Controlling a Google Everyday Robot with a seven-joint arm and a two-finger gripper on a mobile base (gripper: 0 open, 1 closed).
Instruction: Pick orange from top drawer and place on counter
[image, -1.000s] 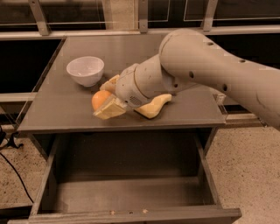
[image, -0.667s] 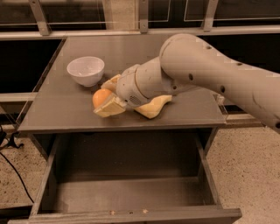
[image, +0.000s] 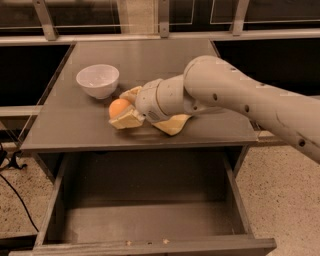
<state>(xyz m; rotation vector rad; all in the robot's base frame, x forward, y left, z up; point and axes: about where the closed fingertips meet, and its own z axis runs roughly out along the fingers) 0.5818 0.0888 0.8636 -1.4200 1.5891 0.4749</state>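
The orange sits at the counter's surface near its front left, between the two cream fingers of my gripper. The gripper reaches in from the right and is shut on the orange, one finger behind it and one in front. The top drawer is pulled open below the counter, and its grey floor holds nothing I can see apart from small crumbs at the front edge.
A white bowl stands on the counter just behind and left of the orange. A pale yellow banana lies under my wrist near the counter's front edge. A dark cable runs on the floor at left.
The gripper with the orange has shifted slightly back and to the right over the counter. The bowl, banana and drawer have not moved.
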